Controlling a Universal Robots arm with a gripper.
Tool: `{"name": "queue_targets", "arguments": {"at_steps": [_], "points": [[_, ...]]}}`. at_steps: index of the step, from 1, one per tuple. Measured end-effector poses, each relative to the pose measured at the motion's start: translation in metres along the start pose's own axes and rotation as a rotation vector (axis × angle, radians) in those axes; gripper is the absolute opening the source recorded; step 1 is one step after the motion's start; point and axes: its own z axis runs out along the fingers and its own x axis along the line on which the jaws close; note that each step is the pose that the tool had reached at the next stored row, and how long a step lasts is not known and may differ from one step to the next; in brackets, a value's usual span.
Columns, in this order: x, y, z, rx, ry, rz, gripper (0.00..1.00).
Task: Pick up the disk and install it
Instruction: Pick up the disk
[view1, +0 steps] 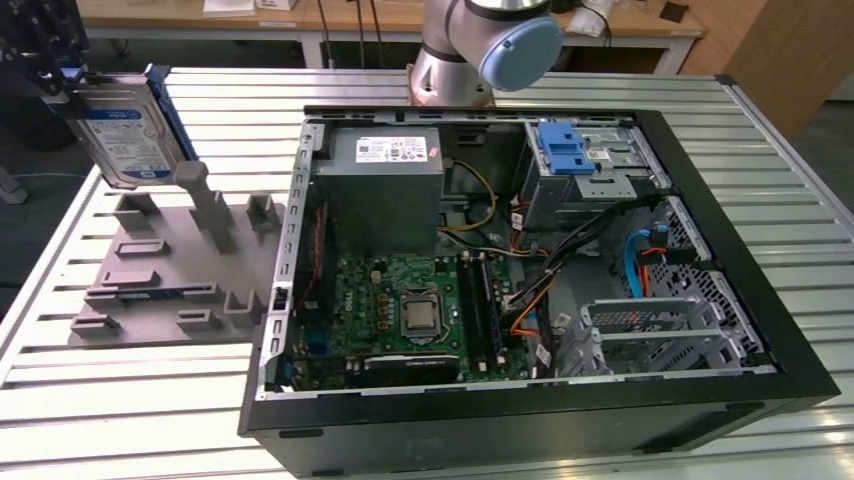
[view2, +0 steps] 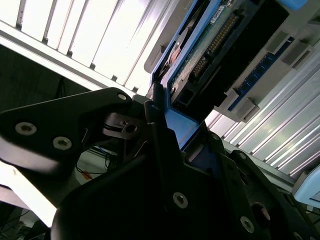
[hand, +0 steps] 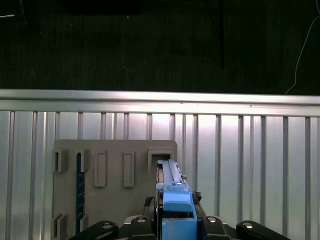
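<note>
The disk (view1: 123, 132), a silver drive with a white-and-blue label and a blue frame, hangs on edge above the grey holder block (view1: 160, 290) at the exterior view's left. My gripper (view1: 60, 85) is shut on its upper end. In the first wrist view the disk's blue frame (hand: 175, 197) runs edge-on out of the gripper (hand: 177, 222), over the holder block (hand: 115, 180). The second wrist view shows the green circuit-board side of the disk (view2: 210, 45), with the gripper (view2: 170, 120) closed on its blue frame.
The open computer case (view1: 747, 200) lies on the slatted metal table (view1: 134, 410), at the exterior view's right of the holder. Inside are a grey power supply box (view1: 387, 180), a motherboard (view1: 414, 310), loose cables and a blue bracket (view1: 563, 150) on the drive cage. The arm's base (view1: 481, 50) stands behind the case.
</note>
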Motion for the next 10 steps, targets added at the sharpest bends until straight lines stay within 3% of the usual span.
{"name": "queue_targets", "arguments": {"at_steps": [10], "points": [[0.0,0.0,-0.0015,-0.0002,0.0001,0.0,0.36]]}}
